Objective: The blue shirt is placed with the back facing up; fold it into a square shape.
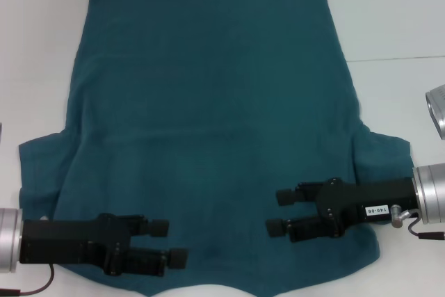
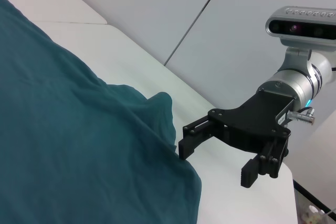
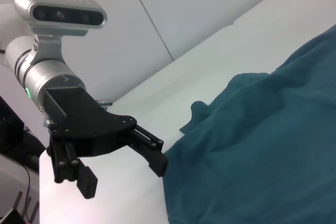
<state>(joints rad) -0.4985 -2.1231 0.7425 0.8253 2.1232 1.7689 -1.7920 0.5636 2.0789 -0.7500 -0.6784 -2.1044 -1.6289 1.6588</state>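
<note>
While the blue shirt (image 1: 208, 123) lies flat, the left gripper (image 1: 174, 243) at seven o'clock and right gripper (image 1: 277, 212) at four hover spread, seemingly untouching; uneven pinches could skew the fold.

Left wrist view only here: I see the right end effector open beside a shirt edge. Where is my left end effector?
Observer: In the head view the left end effector is open over the blue shirt, at its near left corner.
Operator: Is the shirt folded anywhere yet?
Observer: No. It lies spread out, plain side up, with no lettering showing.
Operator: How do the two arms face each other?
Observer: The right end effector is over the near right part and points toward the left one, with bare cloth between them.
</note>
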